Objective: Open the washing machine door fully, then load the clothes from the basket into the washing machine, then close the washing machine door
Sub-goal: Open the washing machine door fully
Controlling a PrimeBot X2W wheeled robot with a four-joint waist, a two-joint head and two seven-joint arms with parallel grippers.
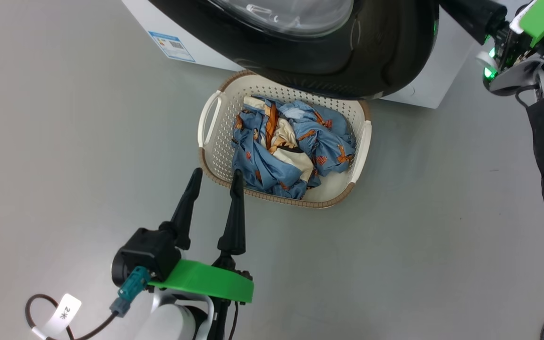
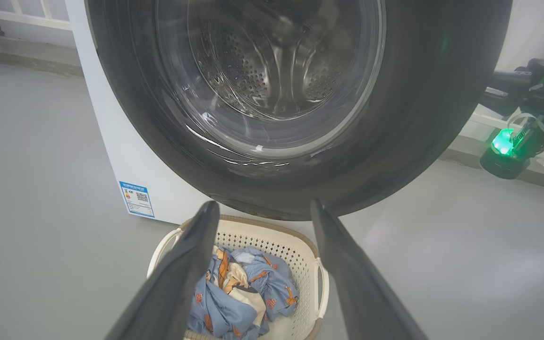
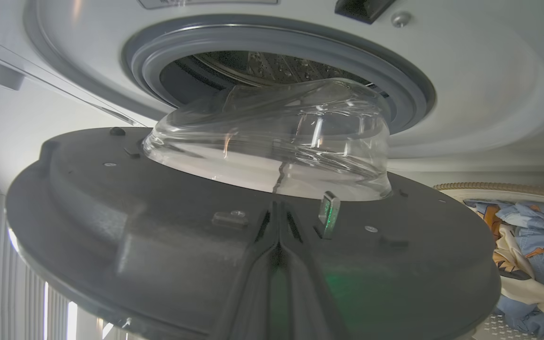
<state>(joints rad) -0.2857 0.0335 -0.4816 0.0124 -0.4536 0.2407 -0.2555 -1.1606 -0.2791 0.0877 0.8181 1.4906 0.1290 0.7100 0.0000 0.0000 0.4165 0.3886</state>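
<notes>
You had the glossy black, round washing machine door (image 3: 135, 226) ajar, overhanging the perforated cream basket (image 1: 217, 156) of crumpled blue clothes (image 1: 286, 146) on the floor (image 1: 64, 141). Your right fingers (image 3: 295, 264) were shut together against its matte inner face. Your left fingers (image 1: 237, 189) stood wide at the basket's woven rim, bare floor around.

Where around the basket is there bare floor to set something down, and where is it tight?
Bare floor: left of the basket, this side of the blue label, and right of it. Tight: the washing machine door overhangs the basket's far rim, clothes fill it, and the open left gripper hovers at its near-left corner.
</notes>
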